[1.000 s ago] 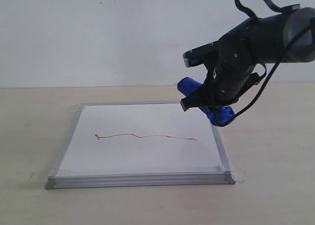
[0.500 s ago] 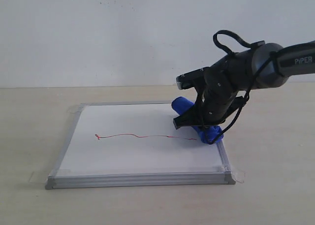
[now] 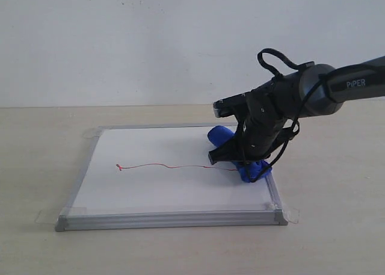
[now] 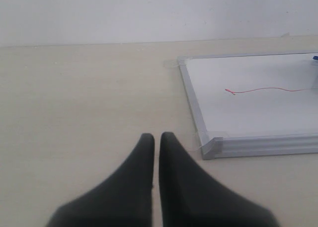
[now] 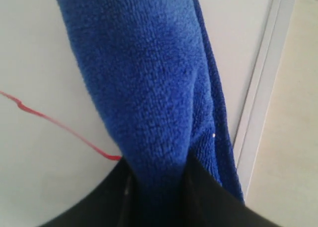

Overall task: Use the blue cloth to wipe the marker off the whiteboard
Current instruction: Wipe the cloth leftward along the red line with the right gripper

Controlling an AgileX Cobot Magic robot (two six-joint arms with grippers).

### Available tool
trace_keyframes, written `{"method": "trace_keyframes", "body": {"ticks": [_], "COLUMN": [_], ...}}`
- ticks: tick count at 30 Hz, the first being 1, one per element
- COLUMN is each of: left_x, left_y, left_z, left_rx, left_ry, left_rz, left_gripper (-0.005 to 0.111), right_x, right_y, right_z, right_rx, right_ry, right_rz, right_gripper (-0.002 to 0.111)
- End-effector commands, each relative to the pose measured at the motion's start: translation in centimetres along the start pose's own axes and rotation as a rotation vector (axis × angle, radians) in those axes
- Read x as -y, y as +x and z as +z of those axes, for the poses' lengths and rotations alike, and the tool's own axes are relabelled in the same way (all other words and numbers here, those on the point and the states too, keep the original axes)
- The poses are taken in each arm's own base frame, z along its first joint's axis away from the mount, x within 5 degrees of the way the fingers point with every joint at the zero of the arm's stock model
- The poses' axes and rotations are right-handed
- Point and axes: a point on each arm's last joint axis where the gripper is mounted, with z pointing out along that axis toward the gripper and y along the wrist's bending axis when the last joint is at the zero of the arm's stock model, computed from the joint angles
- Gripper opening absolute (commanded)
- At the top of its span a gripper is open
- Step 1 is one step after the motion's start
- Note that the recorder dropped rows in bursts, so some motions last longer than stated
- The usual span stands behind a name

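The whiteboard [image 3: 168,194] lies flat on the counter [image 3: 36,166], and its red marker line [image 3: 174,166] looks unwiped. At the line's right end, the right end effector [image 3: 239,162] pinches the blue cloth [image 3: 219,134], jaws narrowly parted around it. It should press evenly and sweep left along the line. The cloth touches the board. The left end effector [image 4: 156,152] is closed and empty, off the board's corner.

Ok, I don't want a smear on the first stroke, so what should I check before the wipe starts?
1. Grip: right tool shut on the blue cloth: ok.
2. Contact: cloth covers the marker line at its right-hand end: ok.
3. Pressure on the whiteboard: cannot tell.
4. Path: board bare along the line: ok.
5. Other arm: left tool shut, off the board: ok.
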Motion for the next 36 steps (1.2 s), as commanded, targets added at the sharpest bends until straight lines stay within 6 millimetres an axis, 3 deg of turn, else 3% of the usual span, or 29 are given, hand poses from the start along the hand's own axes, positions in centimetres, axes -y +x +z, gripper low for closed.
{"method": "trace_keyframes", "body": {"ticks": [1,6,8,11,18,21,24,31,36], "left_x": [0.0,0.0,0.0,0.0,0.0,0.0,0.0,0.0,0.0], "left_y": [-0.1,-0.1,-0.1,-0.1,-0.1,-0.1,-0.1,-0.1,-0.1], "left_z": [0.0,0.0,0.0,0.0,0.0,0.0,0.0,0.0,0.0], "left_rx": [0.005,0.005,0.005,0.005,0.005,0.005,0.005,0.005,0.005], "left_ry": [0.008,0.008,0.008,0.008,0.008,0.008,0.008,0.008,0.008], "left_rz": [-0.005,-0.005,-0.005,-0.005,-0.005,-0.005,-0.005,-0.005,-0.005], "left_gripper": [0.004,0.004,0.004,0.004,0.004,0.004,0.004,0.004,0.004], "right_x": [-2.1,-5.1,-5.1,-3.9,2.1,2.4,0.8,-5.4,-8.3], "right_y": [0.9,0.9,0.9,0.7,0.7,0.7,0.6,1.8,1.6], "right_z": [0.8,0.1,0.1,0.4,1.0,1.0,1.1,3.0,2.1], "right_rx": [-0.050,-0.050,-0.046,-0.035,-0.079,-0.076,-0.058,-0.055,-0.080], "right_ry": [-0.114,-0.243,-0.238,-0.206,0.031,0.050,0.026,-0.081,-0.106], "right_rz": [-0.039,-0.132,-0.152,-0.129,0.002,0.011,-0.011,-0.112,-0.200], "right_gripper": [0.000,0.000,0.000,0.000,0.000,0.000,0.000,0.000,0.000]}}
